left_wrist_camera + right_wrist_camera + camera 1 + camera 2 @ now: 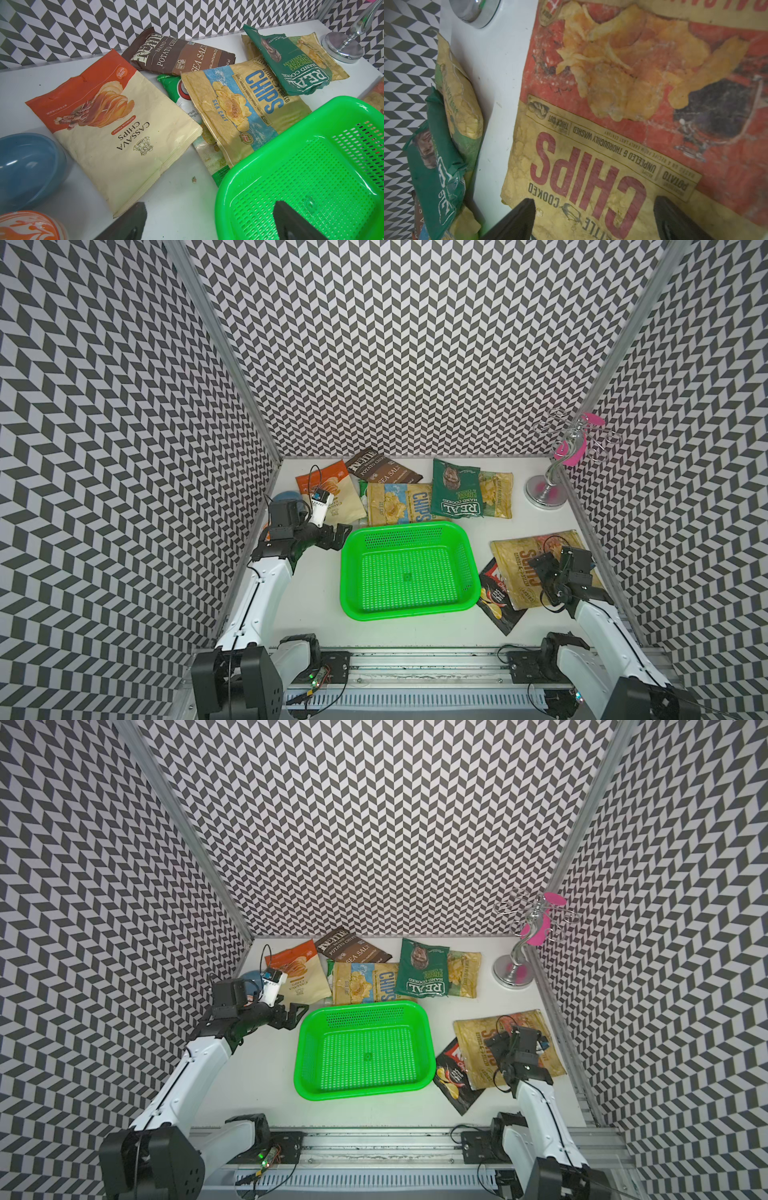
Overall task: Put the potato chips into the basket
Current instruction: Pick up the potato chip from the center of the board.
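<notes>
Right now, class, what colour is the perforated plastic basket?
Bright green basket; clearest in a top view.

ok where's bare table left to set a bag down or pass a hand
Widest bare strip: between the basket and the near rail. Another between the left arm and the basket. A smaller one bordered by the REAL bag, the silver stand and the red CHIPS bag. Crowded: overlapping bags behind the basket.
</notes>
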